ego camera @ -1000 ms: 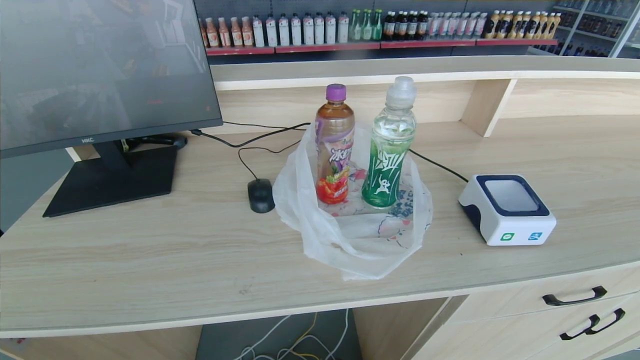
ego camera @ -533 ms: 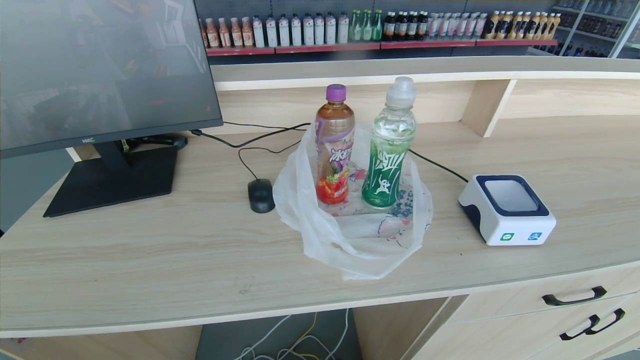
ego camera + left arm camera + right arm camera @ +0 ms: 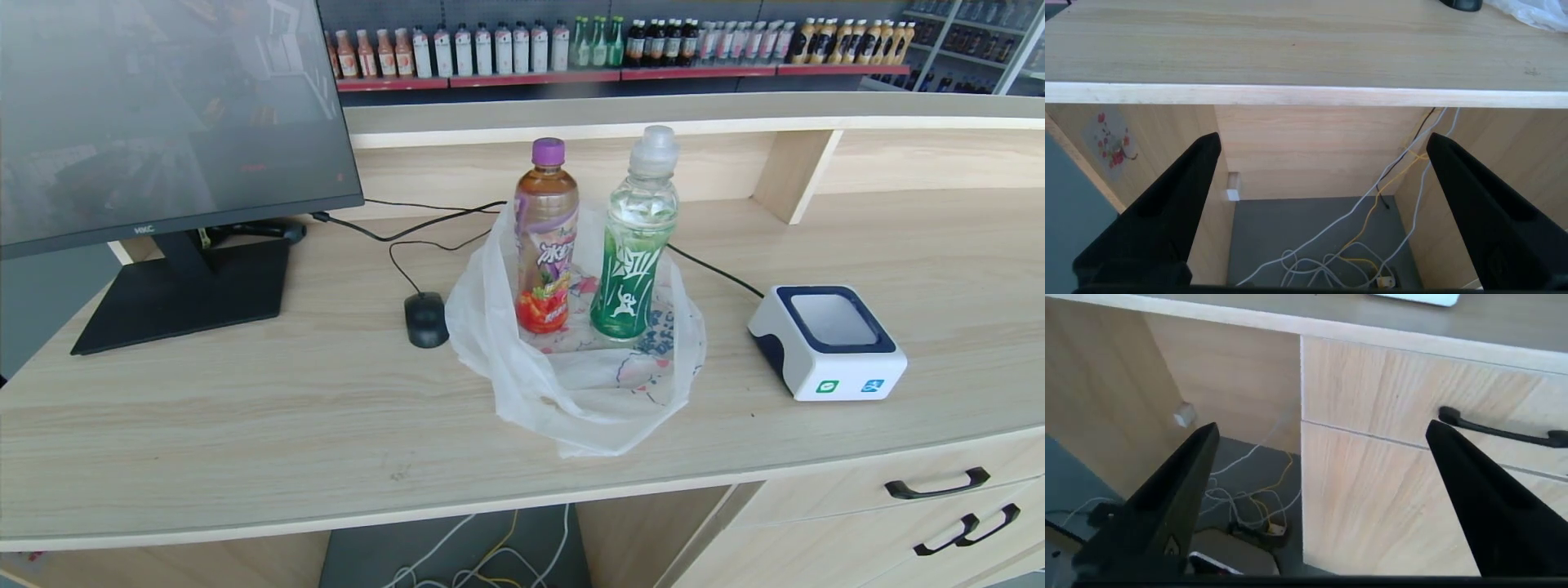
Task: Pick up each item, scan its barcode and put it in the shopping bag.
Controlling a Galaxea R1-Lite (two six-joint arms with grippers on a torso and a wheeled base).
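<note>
The purple-capped bottle (image 3: 545, 237) and the green bottle (image 3: 635, 245) stand upright inside the shopping bag (image 3: 588, 392) on the table (image 3: 245, 425), unmoved since a second ago. The scanner (image 3: 826, 341) sits right of the bag, the mouse (image 3: 425, 319) left. The left claw (image 3: 1323, 143) and right claw (image 3: 1321, 429) gape open, lower than the bag.

Right claw (image 3: 1323, 427) spread wide, drawer handle (image 3: 1503, 430), floor cables (image 3: 1259, 508)
</note>
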